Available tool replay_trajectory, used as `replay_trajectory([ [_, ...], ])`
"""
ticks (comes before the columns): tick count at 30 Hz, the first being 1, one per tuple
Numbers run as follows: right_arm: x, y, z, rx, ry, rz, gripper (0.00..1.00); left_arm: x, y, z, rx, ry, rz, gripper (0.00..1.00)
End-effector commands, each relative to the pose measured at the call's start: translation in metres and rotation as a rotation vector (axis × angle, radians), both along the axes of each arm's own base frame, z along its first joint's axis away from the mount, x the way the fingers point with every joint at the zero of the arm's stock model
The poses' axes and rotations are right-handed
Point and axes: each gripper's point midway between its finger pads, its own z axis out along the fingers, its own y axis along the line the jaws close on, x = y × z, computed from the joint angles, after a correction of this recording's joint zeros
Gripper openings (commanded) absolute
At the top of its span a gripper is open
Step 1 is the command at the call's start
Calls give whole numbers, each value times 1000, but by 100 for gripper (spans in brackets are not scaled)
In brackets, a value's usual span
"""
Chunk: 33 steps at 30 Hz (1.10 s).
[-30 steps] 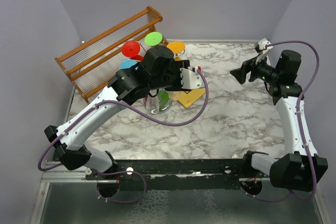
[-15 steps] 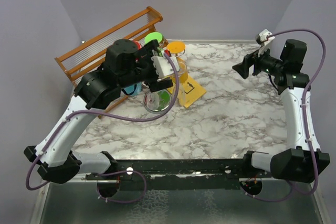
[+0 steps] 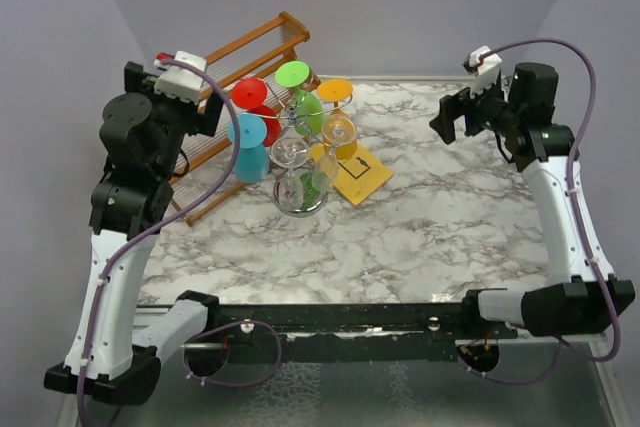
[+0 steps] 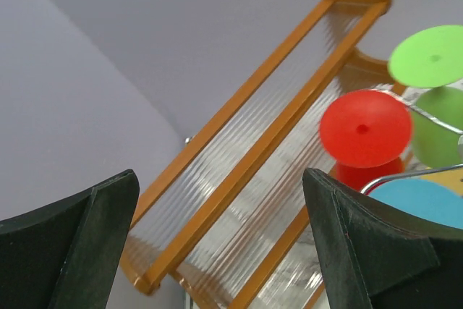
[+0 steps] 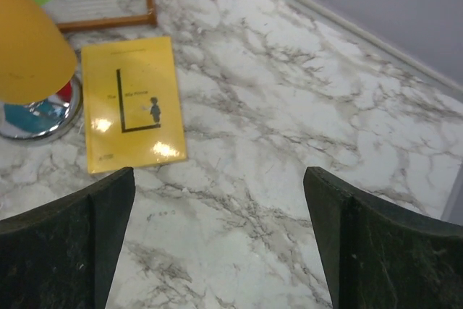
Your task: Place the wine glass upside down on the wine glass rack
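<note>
The silver wire wine glass rack [image 3: 300,152] stands on its round shiny base [image 3: 298,197] at the table's back left. Several wine glasses hang on it upside down: a red-footed one [image 3: 250,94], a green one [image 3: 293,74], an orange one [image 3: 335,90], a blue one [image 3: 245,132] and two clear ones [image 3: 288,152]. My left gripper [image 3: 205,112] is open and empty, raised to the left of the rack. Its wrist view shows the red foot [image 4: 365,128] and the green foot [image 4: 430,56] beyond the gripper [image 4: 217,193]. My right gripper [image 3: 445,119] is open and empty above the table at the back right.
A brown wooden slatted rack [image 3: 200,97] leans at the back left, behind the wire rack. A yellow card [image 3: 357,172] lies flat to the right of the base and also shows in the right wrist view [image 5: 130,103]. Purple walls enclose the table.
My left arm has pulled back from over the wire rack, moving left and up, its gripper empty. My right gripper has shifted slightly up.
</note>
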Motion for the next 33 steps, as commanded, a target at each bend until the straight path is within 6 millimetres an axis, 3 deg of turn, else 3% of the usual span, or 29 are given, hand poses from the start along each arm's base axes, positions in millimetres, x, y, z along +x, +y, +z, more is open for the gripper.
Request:
replay_trajectory([
  [1,-10,-29,68,37,-280,-207,100,-22,50,24,-187,-199,199,99],
  [4,-21,-40,86,40,-398,-270,100,-30,53,19,-196,-215,187,99],
  [9,-42,-44,98,50,-496,-288,100,-30,52,2,-188,-174,162,99],
  [17,-68,-44,91,-35,-474,-240,100,-41,48,-27,-259,-45,140,99],
  [24,-85,-54,80,-17,-428,-291,100,-36,56,-55,-239,21,188,99],
  [33,-94,-52,77,-31,-417,-260,99,-41,65,-68,-229,22,233,99],
])
